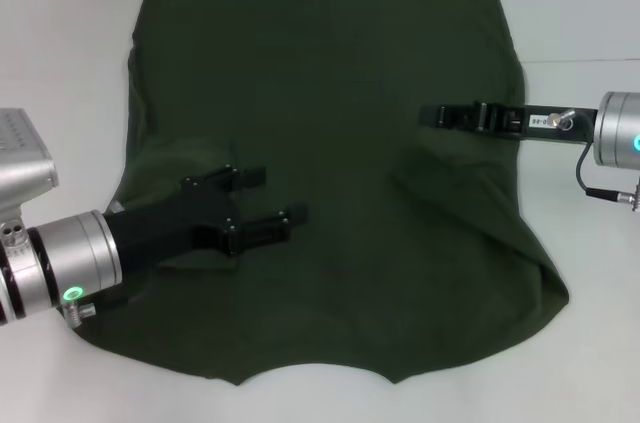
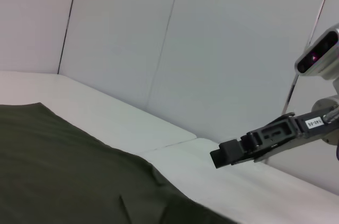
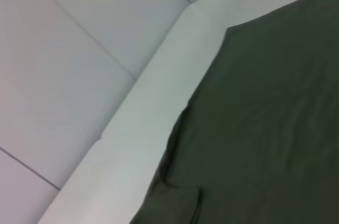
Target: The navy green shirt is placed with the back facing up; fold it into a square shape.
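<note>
While the navy green shirt (image 1: 330,143) lies spread, the open left hand (image 1: 272,201) and apparently closed right hand (image 1: 432,116) hover above it.

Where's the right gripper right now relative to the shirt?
In the head view the right gripper reaches in from the robot's right over the navy green shirt, about mid-length of its right edge, across from the left gripper.

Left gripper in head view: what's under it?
Under the left gripper lies the navy green shirt, spread on the white table. Its jaws are open over the cloth. The arm covers the shirt's near-left edge, and the table beneath the shirt is hidden.
</note>
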